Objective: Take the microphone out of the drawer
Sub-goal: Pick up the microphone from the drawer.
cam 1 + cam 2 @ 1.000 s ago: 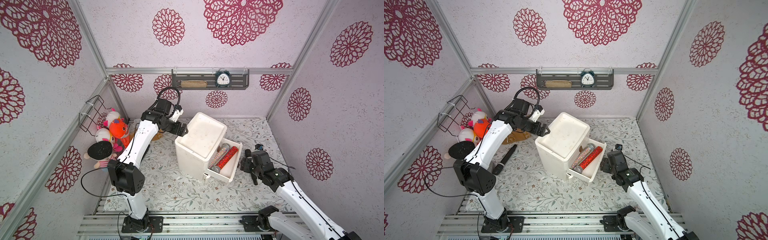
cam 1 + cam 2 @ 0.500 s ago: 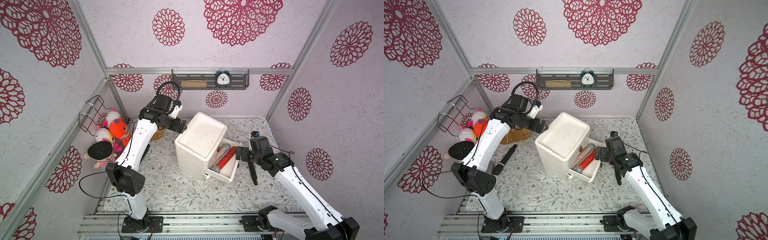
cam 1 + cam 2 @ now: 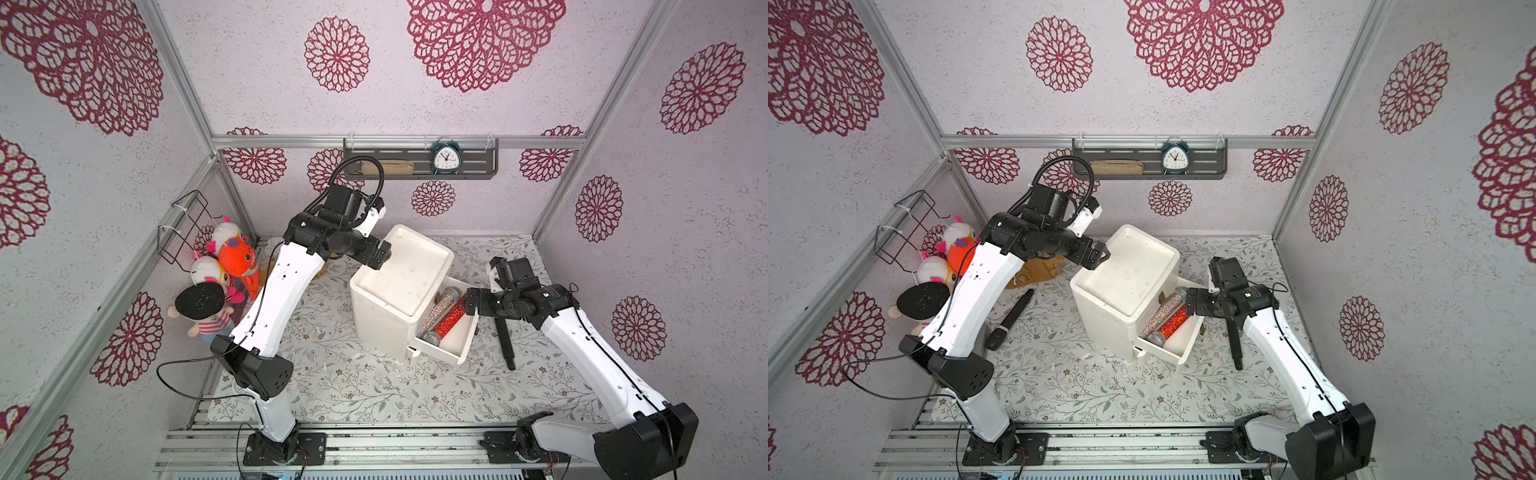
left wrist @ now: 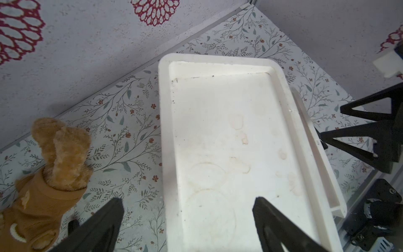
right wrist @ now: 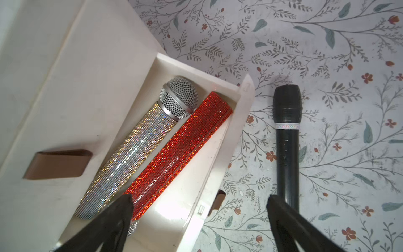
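A: How is the right gripper [image 5: 199, 200] found?

B: Its jaws are spread wide and nothing is held. It is poised above the front wall of the open drawer [image 5: 220, 152], with one finger over the inside and the other over the counter [image 5: 349, 65].

A: And the microphones?

B: Two are seen side by side in the drawer, touching: a silver microphone [image 5: 135, 148] and a red microphone [image 5: 181, 148]. A black microphone [image 5: 287, 139] lies on the counter just beside the drawer.

A: How much is judged done?

B: The drawer is pulled out, so access is given. The black one may be counted as removed (that cannot be confirmed here). The two glittering ones are not yet lifted.

A: The left gripper [image 4: 187, 200]?

B: It is likewise spread and empty, held over an edge of the white cabinet [image 3: 374, 328].

A: What else is noted?

B: A second black microphone [image 3: 1013, 318] is seen on the counter near the left arm, and a brown plush [image 4: 54, 157] beside the cabinet. Plush toys [image 3: 232, 257] are piled in the corner, well apart, and a clock [image 3: 445, 158] stands on the wall shelf. Room for a finger is left between the red microphone and the drawer's front wall.
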Action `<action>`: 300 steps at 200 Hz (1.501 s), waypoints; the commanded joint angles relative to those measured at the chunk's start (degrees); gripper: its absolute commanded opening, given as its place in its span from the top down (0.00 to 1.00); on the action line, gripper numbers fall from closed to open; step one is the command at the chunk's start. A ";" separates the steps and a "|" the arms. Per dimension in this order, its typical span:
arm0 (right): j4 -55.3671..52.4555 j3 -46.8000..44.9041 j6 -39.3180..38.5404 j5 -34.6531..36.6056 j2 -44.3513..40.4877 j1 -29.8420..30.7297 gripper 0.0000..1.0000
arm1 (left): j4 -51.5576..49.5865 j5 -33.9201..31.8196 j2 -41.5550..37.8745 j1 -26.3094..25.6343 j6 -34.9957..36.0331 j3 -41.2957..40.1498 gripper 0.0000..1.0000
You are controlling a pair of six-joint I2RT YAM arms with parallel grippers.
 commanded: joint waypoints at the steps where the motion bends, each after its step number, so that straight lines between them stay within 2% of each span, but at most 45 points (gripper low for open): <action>1: -2.59 2.52 -2.09 -2.60 0.69 -0.22 0.01 | -0.88 0.09 -1.69 0.51 0.63 0.60 0.03; 33: -3.73 2.01 -1.91 -2.06 0.63 -0.65 0.01 | -1.67 4.22 -1.81 -1.49 1.82 -0.11 0.03; 100: -3.07 0.76 -0.83 -7.22 -0.48 -5.60 0.01 | 1.19 5.47 -1.61 -8.14 1.14 -1.20 0.03; 117: -4.18 0.64 1.29 -7.06 -1.00 -9.07 0.01 | 3.47 4.52 -1.80 -10.56 0.53 -2.88 0.03; 149: -6.52 1.12 5.38 -13.92 0.22 -17.76 0.01 | 7.34 3.00 -2.01 -13.64 -1.10 -5.13 0.03; 185: -5.14 2.11 6.21 -22.37 1.91 -20.30 0.01 | 9.24 0.86 -1.81 -14.68 -2.05 -5.90 0.03; 213: 4.67 -2.88 15.17 -33.19 -0.15 -20.71 0.01 | 10.59 -1.11 -2.63 -14.70 -2.03 -7.21 0.03; 226: 9.58 -5.90 20.96 -35.51 -1.22 -20.63 0.01 | 10.94 -1.94 -3.13 -14.70 -1.92 -7.84 0.03; 249: 7.10 -5.25 25.30 -32.05 -0.60 -18.36 0.01 | 12.05 -4.30 -4.48 -14.69 -1.61 -9.94 0.03; 274: -2.44 2.76 27.91 -18.98 1.75 -10.63 0.01 | 14.99 -8.61 -6.96 -14.48 -1.77 -13.82 0.03; 300: -6.14 8.35 34.87 -12.59 4.57 -4.01 0.01 | 15.95 -9.73 -8.64 -12.39 -2.91 -15.73 0.03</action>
